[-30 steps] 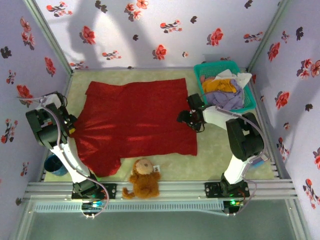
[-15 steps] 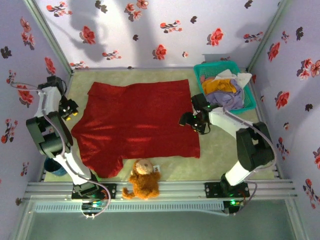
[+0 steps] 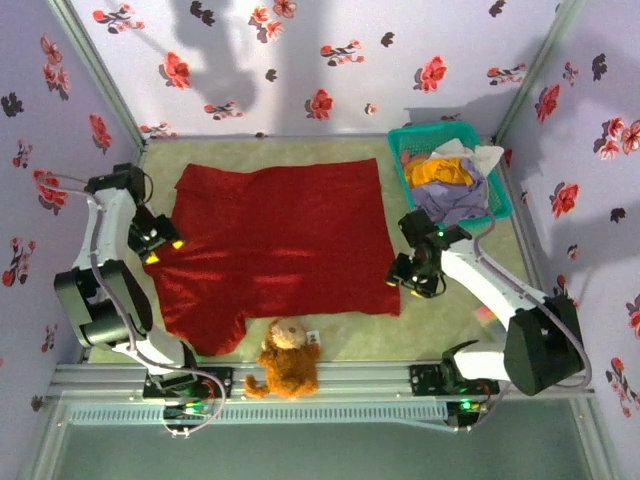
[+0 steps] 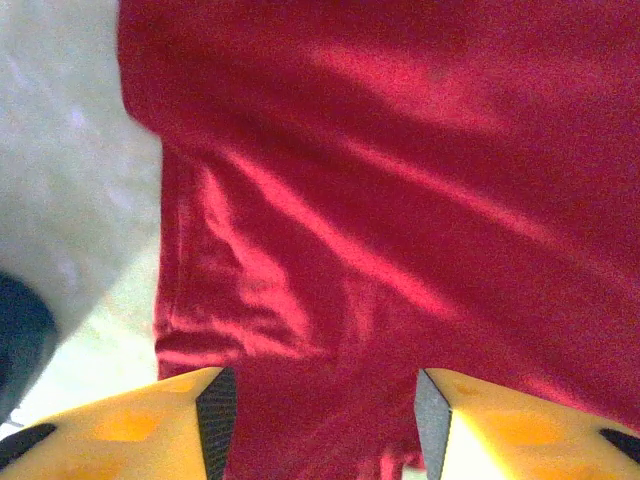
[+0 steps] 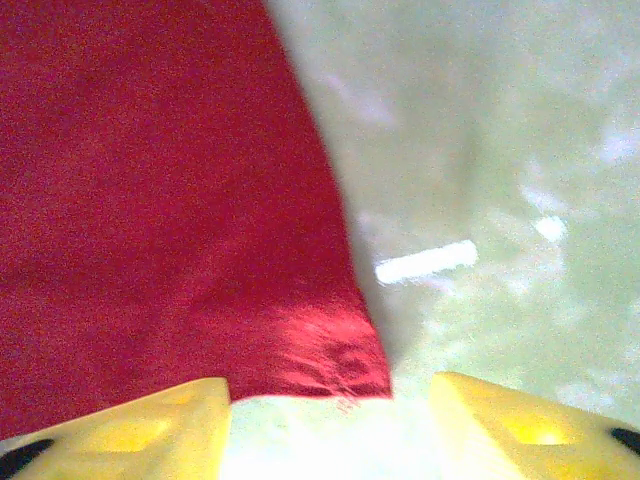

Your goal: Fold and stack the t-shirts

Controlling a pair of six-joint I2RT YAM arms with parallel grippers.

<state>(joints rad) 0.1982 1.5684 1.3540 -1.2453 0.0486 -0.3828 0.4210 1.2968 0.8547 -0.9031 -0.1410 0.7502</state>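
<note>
Since a second ago, the right hand (image 3: 415,280) has been drawn nearer, to the near right hem corner of the large deep-red cloth t-shirt (image 3: 280,240), and the left hand (image 3: 163,248) re-set over its left sleeve. On the pale, fuzzy surface (image 3: 440,320) that t-shirt is spread flat and faintly creased, probably readied for folding. In the teal plastic mesh basket (image 3: 440,130) at far right, mustard, lavender and white shirts (image 3: 450,185) are heaped. A brown plush teddy (image 3: 285,370) lies at the near edge. Both hands are held with fingers apart, nothing gripped.
</note>
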